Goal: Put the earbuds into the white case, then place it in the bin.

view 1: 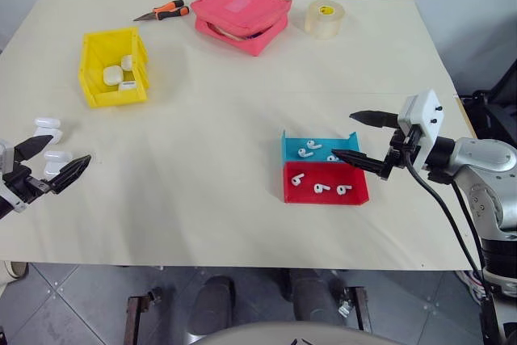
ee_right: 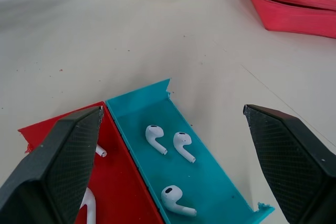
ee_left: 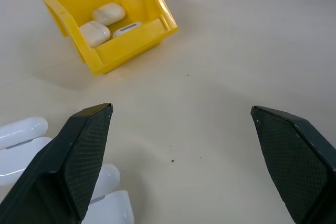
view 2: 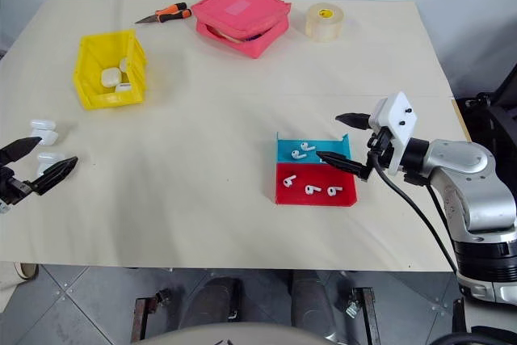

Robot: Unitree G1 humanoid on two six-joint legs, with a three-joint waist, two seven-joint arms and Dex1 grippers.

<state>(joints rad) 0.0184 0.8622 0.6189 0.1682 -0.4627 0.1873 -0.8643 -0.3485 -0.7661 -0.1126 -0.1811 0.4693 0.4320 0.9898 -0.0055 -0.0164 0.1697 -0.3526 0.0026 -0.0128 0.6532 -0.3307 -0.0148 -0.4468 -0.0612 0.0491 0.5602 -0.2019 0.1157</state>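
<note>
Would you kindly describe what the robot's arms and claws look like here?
The right arm is silver with black joints, a white block at the wrist and a black cable trailing down. Both the right claw and the left claw have two tapered black fingers with finely textured inner faces.

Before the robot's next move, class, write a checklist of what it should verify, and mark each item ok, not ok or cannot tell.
1. Right gripper open over the trays: ok.
2. Earbuds in the teal tray free to pick, three lying apart: ok.
3. Left gripper open beside the white cases: ok.
4. A case lid open, ready for earbuds: cannot tell.
5. Room left in the yellow bin, which already holds cases: ok.
</note>
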